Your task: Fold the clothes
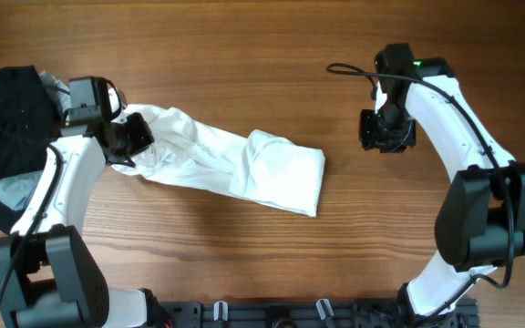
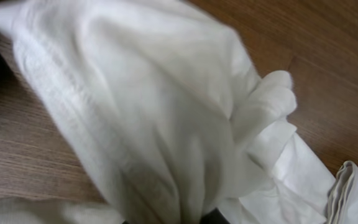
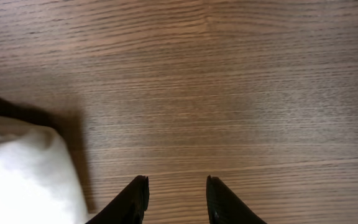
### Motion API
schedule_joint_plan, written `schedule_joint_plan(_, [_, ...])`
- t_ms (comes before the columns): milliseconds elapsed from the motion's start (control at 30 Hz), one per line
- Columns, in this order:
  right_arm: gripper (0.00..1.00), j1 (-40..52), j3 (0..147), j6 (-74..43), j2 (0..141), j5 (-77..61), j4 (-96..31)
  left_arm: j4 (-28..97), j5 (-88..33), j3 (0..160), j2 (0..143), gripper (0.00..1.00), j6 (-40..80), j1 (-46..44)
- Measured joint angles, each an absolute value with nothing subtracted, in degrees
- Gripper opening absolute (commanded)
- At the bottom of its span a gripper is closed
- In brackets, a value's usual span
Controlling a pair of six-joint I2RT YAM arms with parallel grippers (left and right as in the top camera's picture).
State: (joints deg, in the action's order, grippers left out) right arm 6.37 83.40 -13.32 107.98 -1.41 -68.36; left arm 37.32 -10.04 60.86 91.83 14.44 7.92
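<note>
- Wood-grain desk [image 1: 244, 55] fills all three views, its planks running side to side under both arms.
- A white T-shirt [image 1: 244, 164] lies across the middle-left of the desk as a long, rumpled band. Its right end is folded into a thicker, tidier block, and its left end is bunched up.
- The left fingers [image 1: 133, 137] sit at that bunched left end. In the left wrist view the cloth fills the frame and gathers to a pinch at the bottom edge, so they are closed on the fabric.
- The right fingers [image 1: 386, 138] hover over bare wood, well apart from the shirt's folded end. They are partly spread, with nothing between them.
- At the far left edge, a black garment [image 1: 12, 118] lies piled on a light grey garment [image 1: 3, 193].
</note>
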Motion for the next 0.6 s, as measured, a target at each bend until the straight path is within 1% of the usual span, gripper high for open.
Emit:
schedule_joint_plan(167, [0.36, 6.0, 83.4, -12.75, 107.98, -1.41, -68.34, 44.69, -9.21, 65.89, 91.88, 0.1, 14.44, 4.27])
schedule_joint_plan(267, [0.36, 6.0, 83.42, -12.73, 107.98, -1.41, -68.36, 47.62, -8.8, 69.45, 91.88, 0.11, 14.44, -2.63])
schedule_joint_plan(433, [0.37, 6.0, 83.42, -12.53, 107.98, -1.41, -68.38, 47.81, -8.23, 70.65, 91.96, 0.12, 16.25, -15.7])
schedule_joint_plan(600, [0.37, 6.0, 83.4, -12.51, 107.98, -1.43, -68.38, 47.77, -7.79, 70.67, 93.21, 0.12, 18.15, -25.17])
